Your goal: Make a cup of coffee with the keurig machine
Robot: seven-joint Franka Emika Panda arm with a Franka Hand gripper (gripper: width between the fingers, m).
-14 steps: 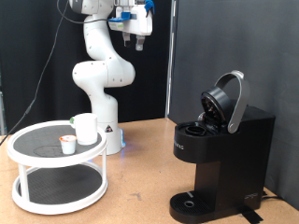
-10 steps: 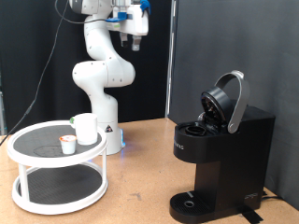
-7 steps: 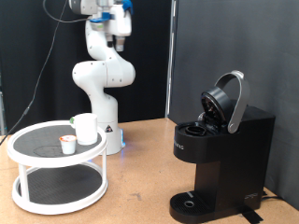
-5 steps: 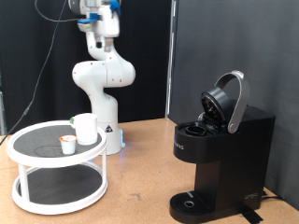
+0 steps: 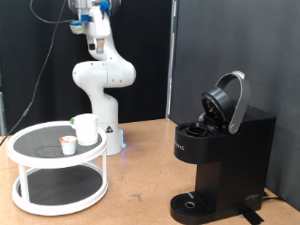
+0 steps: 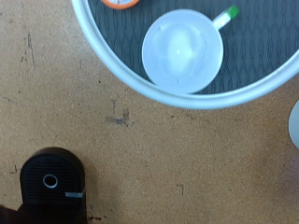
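The cup (image 5: pixel 85 129), a plain white mug, stands upright on the top shelf of a white round two-tier stand (image 5: pixel 37 159) at the exterior view's left. A small white pod with an orange top (image 5: pixel 67 143) sits beside it. The black keurig machine (image 5: pixel 225 155) stands at the right with its lid raised. My gripper (image 5: pixel 92 44) hangs high near the top, above the bare table beside the stand, holding nothing that shows. The wrist view looks straight down on the cup (image 6: pixel 182 51), the pod (image 6: pixel 121 3), the stand's rim (image 6: pixel 140 86) and the machine (image 6: pixel 51 177); no fingers show there.
The white robot base (image 5: pixel 105 103) stands behind the stand on the brown table. A black curtain backs the scene. Bare tabletop (image 5: pixel 141 178) lies between the stand and the machine.
My gripper has swung along the top from above the middle of the table toward the exterior view's left, ending over the bare table short of the stand. The cup, pod and machine have not moved.
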